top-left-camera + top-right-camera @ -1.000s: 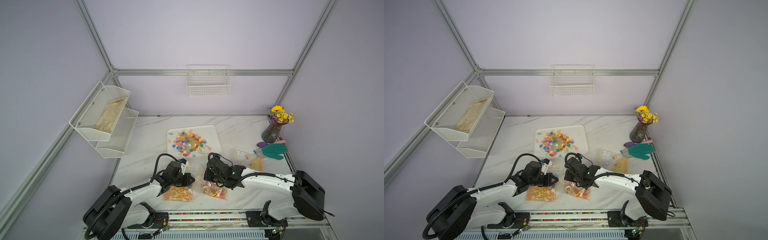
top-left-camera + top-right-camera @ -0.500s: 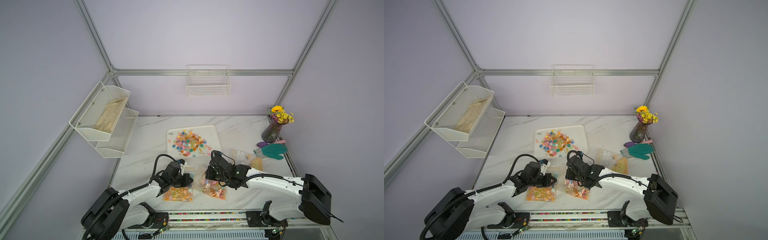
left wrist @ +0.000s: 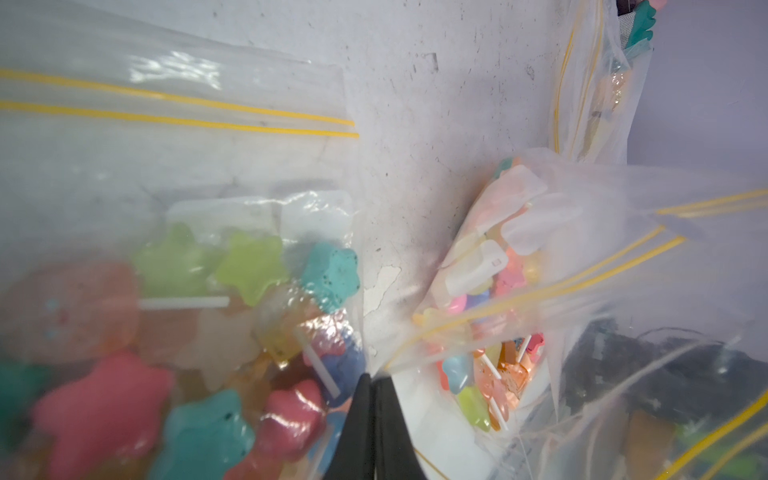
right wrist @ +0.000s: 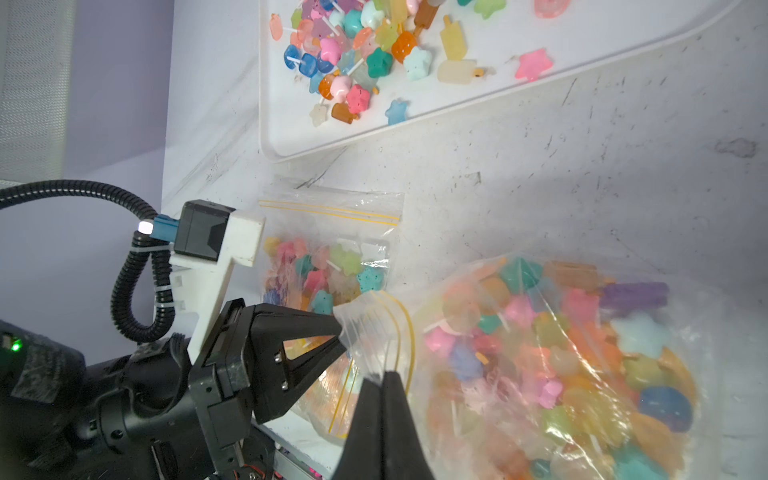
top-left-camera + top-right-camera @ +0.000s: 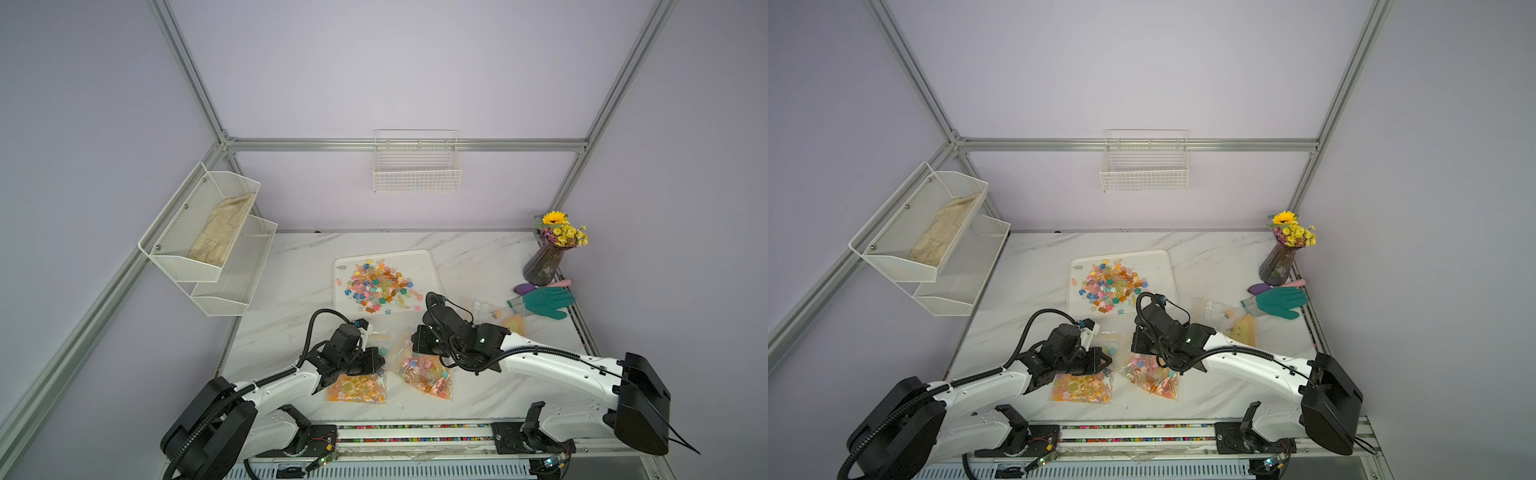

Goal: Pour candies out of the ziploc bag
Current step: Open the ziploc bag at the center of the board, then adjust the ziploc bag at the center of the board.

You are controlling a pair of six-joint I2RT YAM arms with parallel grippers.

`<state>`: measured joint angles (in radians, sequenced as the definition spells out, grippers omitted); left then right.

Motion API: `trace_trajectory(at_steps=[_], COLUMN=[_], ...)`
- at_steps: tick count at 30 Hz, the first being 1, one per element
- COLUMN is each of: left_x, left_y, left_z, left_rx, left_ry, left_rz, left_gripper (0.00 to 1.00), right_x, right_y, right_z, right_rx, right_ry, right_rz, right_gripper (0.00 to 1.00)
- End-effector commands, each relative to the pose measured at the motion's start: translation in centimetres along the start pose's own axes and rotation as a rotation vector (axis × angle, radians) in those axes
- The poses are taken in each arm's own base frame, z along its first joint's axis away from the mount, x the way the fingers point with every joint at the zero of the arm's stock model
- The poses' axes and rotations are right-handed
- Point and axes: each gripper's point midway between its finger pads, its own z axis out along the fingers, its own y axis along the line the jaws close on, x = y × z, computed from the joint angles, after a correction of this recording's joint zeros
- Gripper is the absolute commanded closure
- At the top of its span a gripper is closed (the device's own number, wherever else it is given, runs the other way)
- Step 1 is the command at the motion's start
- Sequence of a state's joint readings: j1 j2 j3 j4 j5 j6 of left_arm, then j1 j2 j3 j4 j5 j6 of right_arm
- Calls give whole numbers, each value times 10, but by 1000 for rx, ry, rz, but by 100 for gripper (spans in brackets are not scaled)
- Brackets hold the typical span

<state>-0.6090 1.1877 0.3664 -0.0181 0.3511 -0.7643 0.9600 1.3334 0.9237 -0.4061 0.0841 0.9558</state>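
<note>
Clear, floppy film is the thing to manage here. On the marble table (image 5: 478,257) a white tray (image 5: 417,266) sits mid-table with loose candies (image 5: 374,286) already on it. Nearer the front edge two filled pouches lie side by side: the bag (image 5: 428,374) being worked, and a second bag (image 5: 357,388) on its left under the left arm. Both hands are closed on the bag's mouth. The left hand (image 4: 338,331) pinches one corner of it, and the right hand (image 4: 383,380) grips the lip just beside that, with film caught between the jaws. The bag should feel light, but its load will slump and shift, and the smooth plastic could slide out of a shallow pinch. The yellow zip strip (image 4: 405,328) is the stiffest part, so it is the best place to pull the mouth apart. For tipping, the bottom corners look better. The candies seem hard and sturdy, though their thin white sticks may snag at the opening.
</note>
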Motion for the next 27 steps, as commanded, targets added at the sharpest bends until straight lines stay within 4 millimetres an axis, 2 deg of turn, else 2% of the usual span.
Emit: trace_trajectory(at_steps=[1,2,4,6,7,11,12,16,18,21,27], left_x=[-17,-20,-27,-36,-42,-62,-68,-79,-78,-72,-52], left_y=[-13,-16,-21,-27,-31,-40,-44,-65,-72,-76,-88], left_z=[-7,-9,-15,-24,-30,-56,-64,-83,-84,-74,-42], left_rx=[23,27,30,35,37,20,22,101,128,143,225], left_ry=[-58,-69,-100,-141,-168,-280,-316,-400,-388,-310,-99], left_rz=[42,48,59,75,86,96,107,179,207,212,207], left_gripper=[89,83,55,36,30,9,0,0,0,0,2], right_x=[-7,-6,-6,-4,-5,-14,-17,-34,-47,-54,-47], right_y=[11,11,15,14,16,20,20,13,10,-5,-47], right_z=[-2,0,3,10,11,8,6,3,-8,-15,-21], right_rx=[-27,-27,-34,-22,-24,-39,-45,-60,-90,-88,-48], right_ry=[-7,-1,5,17,18,-4,-10,-31,-59,-75,-86], right_rz=[-20,-21,-25,-32,-35,-29,-23,29,72,129,251], right_gripper=[100,100,100,100,98,78,73,54,48,42,33])
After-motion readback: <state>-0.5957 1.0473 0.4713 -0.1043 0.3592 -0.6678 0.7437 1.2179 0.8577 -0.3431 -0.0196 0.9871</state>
